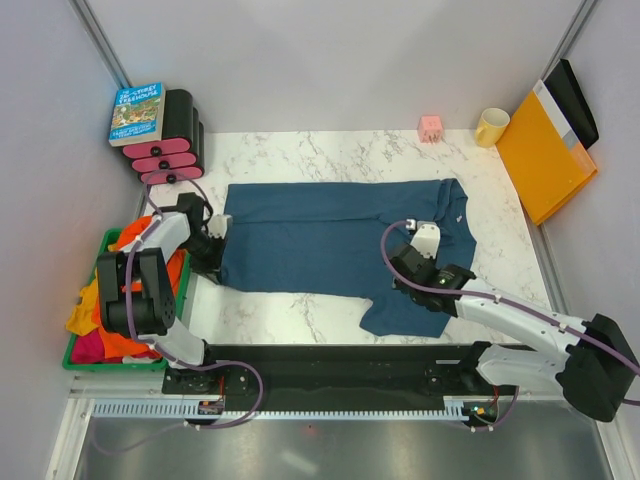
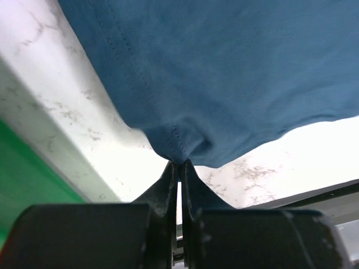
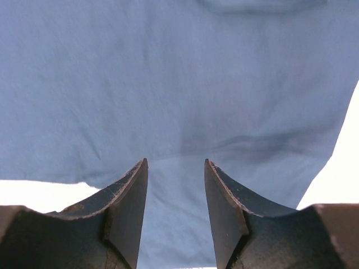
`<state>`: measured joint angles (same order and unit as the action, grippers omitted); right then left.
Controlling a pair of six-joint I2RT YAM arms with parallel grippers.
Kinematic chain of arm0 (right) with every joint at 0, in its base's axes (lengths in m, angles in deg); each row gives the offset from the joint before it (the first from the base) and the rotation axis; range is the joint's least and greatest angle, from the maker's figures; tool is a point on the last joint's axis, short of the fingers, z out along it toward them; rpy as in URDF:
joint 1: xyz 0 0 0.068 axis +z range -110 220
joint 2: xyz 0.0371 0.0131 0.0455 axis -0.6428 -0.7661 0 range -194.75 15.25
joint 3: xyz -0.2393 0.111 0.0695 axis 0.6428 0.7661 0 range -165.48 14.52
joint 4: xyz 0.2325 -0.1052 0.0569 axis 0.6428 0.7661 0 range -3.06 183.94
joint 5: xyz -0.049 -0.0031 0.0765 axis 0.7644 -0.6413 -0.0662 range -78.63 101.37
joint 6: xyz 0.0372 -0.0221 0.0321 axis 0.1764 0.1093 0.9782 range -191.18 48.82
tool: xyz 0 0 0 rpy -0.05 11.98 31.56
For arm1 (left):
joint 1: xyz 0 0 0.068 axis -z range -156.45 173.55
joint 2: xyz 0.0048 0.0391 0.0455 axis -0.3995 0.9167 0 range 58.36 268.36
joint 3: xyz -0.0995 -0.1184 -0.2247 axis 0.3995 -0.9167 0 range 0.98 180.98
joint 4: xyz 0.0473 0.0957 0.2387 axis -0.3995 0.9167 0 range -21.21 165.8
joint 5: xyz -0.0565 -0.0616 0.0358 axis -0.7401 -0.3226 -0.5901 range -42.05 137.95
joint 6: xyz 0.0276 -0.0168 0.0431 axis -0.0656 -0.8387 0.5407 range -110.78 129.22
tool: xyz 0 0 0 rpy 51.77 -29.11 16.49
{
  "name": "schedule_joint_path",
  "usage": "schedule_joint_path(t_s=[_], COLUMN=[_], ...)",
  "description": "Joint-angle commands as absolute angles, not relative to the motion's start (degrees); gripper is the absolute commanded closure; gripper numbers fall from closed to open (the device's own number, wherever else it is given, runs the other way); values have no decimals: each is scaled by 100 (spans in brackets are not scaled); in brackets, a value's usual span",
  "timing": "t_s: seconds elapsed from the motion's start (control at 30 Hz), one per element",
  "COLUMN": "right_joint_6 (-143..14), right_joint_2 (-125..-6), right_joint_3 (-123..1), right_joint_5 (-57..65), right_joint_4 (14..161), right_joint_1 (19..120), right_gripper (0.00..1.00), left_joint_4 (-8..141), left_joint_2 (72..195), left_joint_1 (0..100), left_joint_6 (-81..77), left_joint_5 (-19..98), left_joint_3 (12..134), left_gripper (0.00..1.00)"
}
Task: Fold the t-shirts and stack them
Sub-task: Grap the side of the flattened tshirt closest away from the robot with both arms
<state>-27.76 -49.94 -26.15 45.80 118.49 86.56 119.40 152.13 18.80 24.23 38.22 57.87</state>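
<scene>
Now we are pinching the blue t-shirt at its left hem with the left gripper, its fingers pressed together on a small tuck of cloth. The shirt is lying flat across the marble table. The right gripper is hovering over the shirt's right part with its fingers apart, gripping nothing. To fold cleanly, we are judging that the right side needs an equally firm bite, so the edge travels level. The overhead view is showing the bin of orange, yellow and pink shirts at left. Only the left wrist view is showing the pinch itself.
</scene>
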Motion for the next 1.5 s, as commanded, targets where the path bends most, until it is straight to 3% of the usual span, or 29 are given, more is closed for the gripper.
schedule_joint_path(t_s=[0.0, 0.17, 0.33, 0.63, 0.93, 1.1, 1.3, 1.47], right_joint_6=[-1952, -959, -790, -1229, -1896, -2257, -2872, -2820], right_joint_2=[-4496, -4083, -4398, -6278, -7456, -7721, -7713, -6607], right_joint_3=[-2170, -1634, -1554, -2177, -3134, -3592, -3874, -3550], right_joint_5=[4117, 3844, 3905, 4055, 4239, 4275, 4327, 4336], right_joint_4=[12446, 12798, 12711, 12079, 11691, 11464, 10936, 10926], right_joint_1=[8684, 8702, 8693, 8676, 8166, 7551, 7234, 7269], right_gripper=[48, 48, 48, 69, 74, 68, 49, 42], left_joint_4=[11723, 11626, 11494, 11476, 11476, 11476, 11476, 11459], left_joint_2=[14765, 14844, 14906, 14897, 14888, 14862, 14827, 14739], left_joint_1=[1889, 1889, 1942, 1942, 1951, 1942, 1951, 1951], left_joint_6=[2127, 1836, 1722, 1801, 1889, 1898, 1924, 1977], left_joint_5=[3302, 2968, 2941, 3064, 3152, 3169, 3205, 3178], left_joint_3=[6232, 6575, 6558, 6567, 6549, 6550, 6462, 6426], left_gripper=[98, 98, 98, 98, 98, 98, 98, 98])
